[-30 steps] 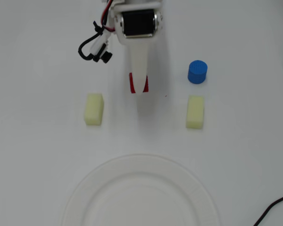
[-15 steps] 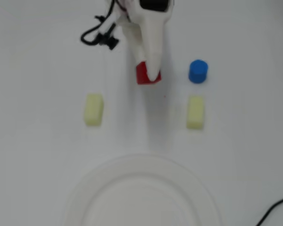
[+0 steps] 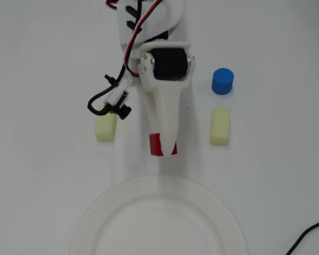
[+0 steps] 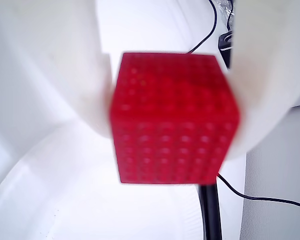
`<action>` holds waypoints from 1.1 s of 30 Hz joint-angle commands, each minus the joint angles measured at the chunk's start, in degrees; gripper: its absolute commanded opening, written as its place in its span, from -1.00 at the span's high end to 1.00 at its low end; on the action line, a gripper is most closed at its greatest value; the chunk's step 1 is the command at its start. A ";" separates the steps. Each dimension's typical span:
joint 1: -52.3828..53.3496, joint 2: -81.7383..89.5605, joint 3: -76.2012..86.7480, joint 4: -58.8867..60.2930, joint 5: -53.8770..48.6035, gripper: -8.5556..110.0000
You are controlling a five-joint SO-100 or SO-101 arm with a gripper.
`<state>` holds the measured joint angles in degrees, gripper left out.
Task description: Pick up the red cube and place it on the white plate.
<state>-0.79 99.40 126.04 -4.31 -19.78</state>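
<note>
Overhead view: we see the white arm reaching down from the top centre of the frame, its gripper [image 3: 165,144] ending at centre, just above the plate's upper rim. The red cube [image 3: 156,145] shows at the tip, partly covered by the white finger; only its left part and a sliver at the right are visible. The white plate [image 3: 122,212] fills the lower centre, cut by the bottom edge. The cube sits just short of the rim, not over the plate.

Wrist view: the red cube [image 4: 174,117] fills the middle of the frame, its surface dotted with a fine grid. We note white fingers [image 4: 45,80] pressed against its left and right sides, so the jaws are closed onto the cube and hold it. The picture is blurred, but the cube is lifted, not touching the table.

Overhead view again: a pale yellow block [image 3: 106,127] lies left of the gripper, another pale yellow block [image 3: 220,126] right of it, both well apart from the cube. A blue cylinder [image 3: 223,81] stands just above the right block. A black cable [image 3: 308,236] crosses the lower right corner.
</note>
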 commanded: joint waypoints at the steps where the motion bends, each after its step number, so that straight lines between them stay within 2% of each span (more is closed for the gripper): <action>1: 0.62 -4.92 -8.09 -1.05 0.97 0.85; 9: 1.67 -12.39 -18.72 3.69 4.83 0.85; 16: 1.76 -18.90 -29.71 14.77 10.20 0.78; 21: 2.02 -20.30 -35.24 23.64 14.06 0.65; 27: 1.93 -20.21 -47.11 44.56 21.53 0.34; 33: 0.09 -16.44 -52.03 56.43 23.20 0.22</action>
<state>0.18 78.31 77.78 48.08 2.37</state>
